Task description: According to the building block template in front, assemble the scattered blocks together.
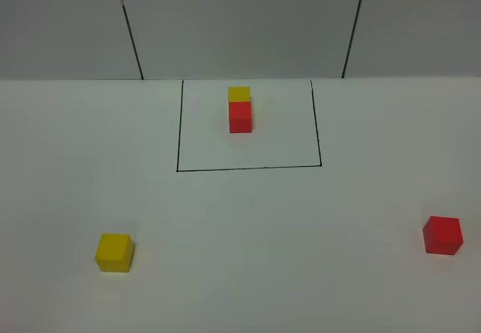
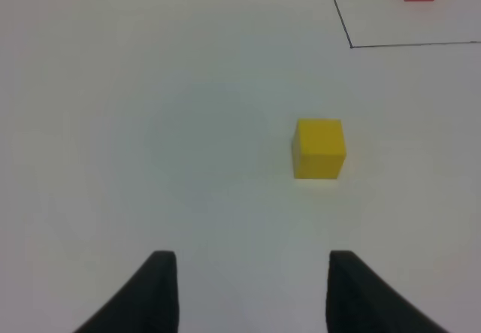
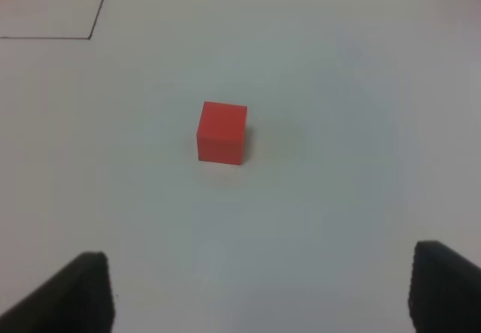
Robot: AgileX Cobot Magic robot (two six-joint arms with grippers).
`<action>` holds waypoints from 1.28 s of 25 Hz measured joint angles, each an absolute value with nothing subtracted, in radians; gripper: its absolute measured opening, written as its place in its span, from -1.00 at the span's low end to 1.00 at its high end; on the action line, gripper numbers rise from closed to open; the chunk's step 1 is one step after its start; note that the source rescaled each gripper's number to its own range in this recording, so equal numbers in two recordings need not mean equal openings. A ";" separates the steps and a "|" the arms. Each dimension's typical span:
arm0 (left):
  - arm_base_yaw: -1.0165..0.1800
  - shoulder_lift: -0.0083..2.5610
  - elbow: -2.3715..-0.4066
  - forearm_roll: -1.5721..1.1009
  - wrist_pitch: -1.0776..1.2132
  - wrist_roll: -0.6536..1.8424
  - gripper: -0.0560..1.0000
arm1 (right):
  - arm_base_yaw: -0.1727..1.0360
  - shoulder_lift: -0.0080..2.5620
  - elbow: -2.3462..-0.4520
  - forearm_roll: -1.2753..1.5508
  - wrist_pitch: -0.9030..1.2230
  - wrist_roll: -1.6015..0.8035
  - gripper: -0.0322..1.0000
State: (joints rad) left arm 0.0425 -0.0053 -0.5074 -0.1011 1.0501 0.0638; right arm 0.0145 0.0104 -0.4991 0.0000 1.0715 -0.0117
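Left tool [image 2: 246,256], base cropped, seemingly parted

**Clipped and covered**

From the high camera, the building block template [image 1: 240,111] partly hides itself: its near red cube covers the front of the far yellow one. Both wrist views cut the template and its black-line rectangle [image 1: 248,169] at the edge. Of the left pincer [image 2: 252,269] and right pincer [image 3: 259,273], only fingertips show.
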 joint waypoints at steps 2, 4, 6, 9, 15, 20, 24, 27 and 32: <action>0.043 -0.005 -0.507 -0.101 1.050 0.064 -0.86 | 0.014 0.010 -0.499 0.000 1.072 -0.012 0.30; 0.043 -0.005 -0.507 -0.101 1.050 0.064 -0.83 | 0.014 0.010 -0.499 0.000 1.072 -0.012 0.30; 0.043 -0.005 -0.507 -0.102 1.050 0.064 -0.67 | 0.014 0.010 -0.499 0.000 1.072 -0.012 0.30; 0.043 0.002 -0.515 -0.105 1.033 0.064 -0.15 | 0.014 0.010 -0.499 0.000 1.072 -0.012 0.30; 0.043 0.189 -0.568 -0.147 0.983 0.063 0.98 | 0.014 0.010 -0.499 0.000 1.072 -0.012 0.30; 0.043 0.542 -0.634 -0.214 0.967 0.065 1.00 | 0.014 0.010 -0.499 0.000 1.072 -0.012 0.30; 0.043 0.842 -0.724 -0.289 0.957 0.107 0.99 | 0.014 0.010 -0.499 0.000 1.072 -0.012 0.30; 0.041 1.054 -0.794 -0.327 0.954 0.136 0.97 | 0.014 0.010 -0.499 0.000 1.072 -0.012 0.30; -0.025 1.295 -0.876 -0.309 0.871 0.137 0.96 | 0.014 0.010 -0.499 0.000 1.072 -0.012 0.30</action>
State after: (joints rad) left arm -0.0246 1.2946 -0.8757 -0.3088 0.8705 0.1374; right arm 0.0145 0.0104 -0.4991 0.0000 1.0715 -0.0117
